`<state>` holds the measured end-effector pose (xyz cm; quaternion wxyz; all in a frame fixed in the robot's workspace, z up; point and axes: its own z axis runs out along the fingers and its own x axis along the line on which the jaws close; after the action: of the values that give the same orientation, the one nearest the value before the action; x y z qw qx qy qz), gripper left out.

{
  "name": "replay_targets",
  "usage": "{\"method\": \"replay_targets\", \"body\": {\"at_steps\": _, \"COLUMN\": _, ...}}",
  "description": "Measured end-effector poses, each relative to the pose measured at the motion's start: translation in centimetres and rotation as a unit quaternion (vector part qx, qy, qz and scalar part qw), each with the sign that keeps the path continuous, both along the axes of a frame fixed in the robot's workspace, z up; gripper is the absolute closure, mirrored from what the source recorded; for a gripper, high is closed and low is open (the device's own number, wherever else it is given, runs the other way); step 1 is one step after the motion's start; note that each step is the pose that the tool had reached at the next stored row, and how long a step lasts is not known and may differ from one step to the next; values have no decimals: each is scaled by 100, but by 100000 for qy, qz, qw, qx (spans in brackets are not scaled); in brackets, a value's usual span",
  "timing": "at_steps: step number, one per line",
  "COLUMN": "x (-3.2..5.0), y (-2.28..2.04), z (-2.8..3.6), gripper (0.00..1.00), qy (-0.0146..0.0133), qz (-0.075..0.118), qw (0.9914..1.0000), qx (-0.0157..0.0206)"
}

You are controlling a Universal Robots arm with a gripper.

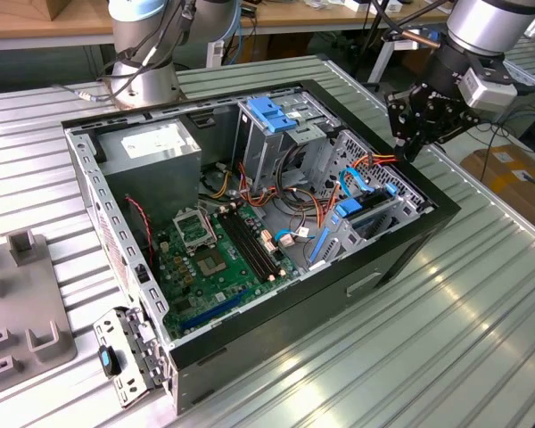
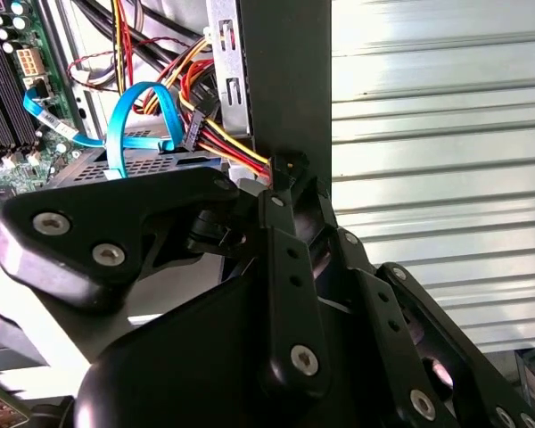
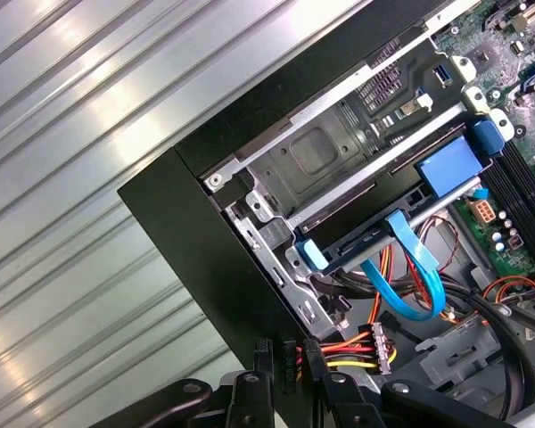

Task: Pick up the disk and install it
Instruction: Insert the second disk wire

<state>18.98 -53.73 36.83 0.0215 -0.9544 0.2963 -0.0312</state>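
Disk (image 3: 374, 239) looks to sit in the drive cage (image 3: 321, 169) at the corner of the computer case (image 1: 401, 259) under the arm. It reads as a dark flat slab with a blue rail tab (image 3: 314, 254) at its end and a blue data cable (image 3: 419, 267) looped off its back; label not visible, so the ID is a judgement. Gripper (image 1: 408, 143) hangs just above that corner's rim, jaws partly shut, apparently with the red-yellow power lead pinched. In both wrist views its tip is right beside the black case wall and at the red-yellow power lead (image 3: 352, 348), apart from the disk. Judged stage: disk slotted, power lead apparently being held by the gripper. To do this well, any push should go square along the cage rails, onto the disk body and not the cables, and the tip should stay clear of the wall edge so nothing snags; both rail tabs should end flush with the cage. Case contents: green motherboard (image 1: 214, 259) on the floor toward the near edge, grey power-supply box (image 1: 152, 147) in the far corner on the exterior view's left, upright bay with a light-blue latch (image 1: 272, 111) at the far edge, orange and blue wiring bundled mid-case. Outside, a loose metal bracket (image 1: 129, 357) leans at the case's near corner on the ribbed table (image 1: 446, 357).
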Motion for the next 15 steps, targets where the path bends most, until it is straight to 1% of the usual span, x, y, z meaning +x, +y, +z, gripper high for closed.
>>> {"method": "replay_targets", "body": {"at_steps": 2, "x": 0, "y": 0, "z": 0, "gripper": 75, "qy": 1, "qz": -1, "qw": 100000, "qx": -2}}
{"method": "replay_targets", "body": {"at_steps": 3, "x": 0, "y": 0, "z": 0, "gripper": 82, "qy": 0, "qz": -1, "qw": 100000, "qx": -3}}
{"method": "replay_targets", "body": {"at_steps": 15, "x": -1, "y": 0, "z": 2, "gripper": 84, "qy": 1, "qz": -8, "qw": 100000, "qx": 3}}
